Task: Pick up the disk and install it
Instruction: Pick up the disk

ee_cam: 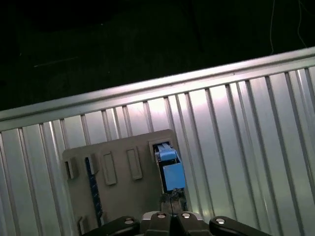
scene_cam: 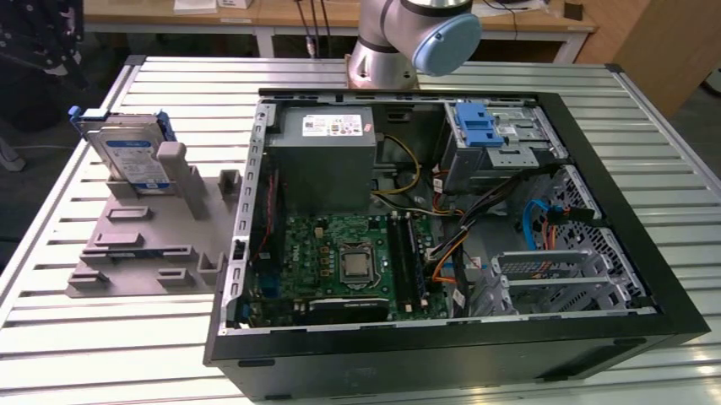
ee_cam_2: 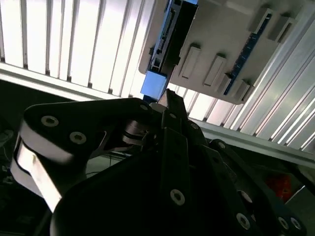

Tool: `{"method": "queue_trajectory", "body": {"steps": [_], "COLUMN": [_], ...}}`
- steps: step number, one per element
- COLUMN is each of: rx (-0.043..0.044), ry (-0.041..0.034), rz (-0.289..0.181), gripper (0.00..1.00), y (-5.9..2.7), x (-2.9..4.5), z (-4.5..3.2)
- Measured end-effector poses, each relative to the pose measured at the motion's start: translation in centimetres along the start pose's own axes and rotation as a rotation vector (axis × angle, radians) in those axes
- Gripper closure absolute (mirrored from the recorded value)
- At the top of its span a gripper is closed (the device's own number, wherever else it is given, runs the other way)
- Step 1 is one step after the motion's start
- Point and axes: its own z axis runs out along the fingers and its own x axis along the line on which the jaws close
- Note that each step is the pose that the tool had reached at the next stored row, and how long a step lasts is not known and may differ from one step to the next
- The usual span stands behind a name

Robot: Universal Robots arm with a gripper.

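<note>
On the blocky grey stand [scene_cam: 124, 253], the flat, blue-railed disk [scene_cam: 131, 159] sits edgewise.

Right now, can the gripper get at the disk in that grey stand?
Probably yes. In the first wrist view the disk stands on edge in the grey stand, its blue end uncovered, and the gripper lines up with it, nothing between.

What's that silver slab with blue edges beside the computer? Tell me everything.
The disk is a flat silver-grey metal drive with a blue-and-white label, framed by blue plastic rails. It stands upright in the grey holder on the slatted table, at the exterior view's left of the open computer case. Nothing but the holder touches it.
</note>
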Motion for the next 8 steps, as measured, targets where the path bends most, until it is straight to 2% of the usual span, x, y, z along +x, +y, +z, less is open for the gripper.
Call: {"method": "queue_trajectory", "body": {"steps": [2,3,4,6,7,8], "rx": [-0.0005,-0.0007,-0.0007,-0.0007,-0.0005,-0.0005], "ry": [0.0006,0.0008,0.0008,0.0008,0.0013,0.0013], "rz": [-0.024,-0.03,-0.03,-0.03,-0.03,-0.03], "gripper": [0.89,0.83,0.83,0.71,0.71,0.65], "y": [0.0,0.01,0.01,0.0,0.0,-0.01], "x": [0.0,0.0,0.0,0.0,0.0,-0.01], "z": [0.01,0.01,0.01,0.01,0.03,0.08]}}
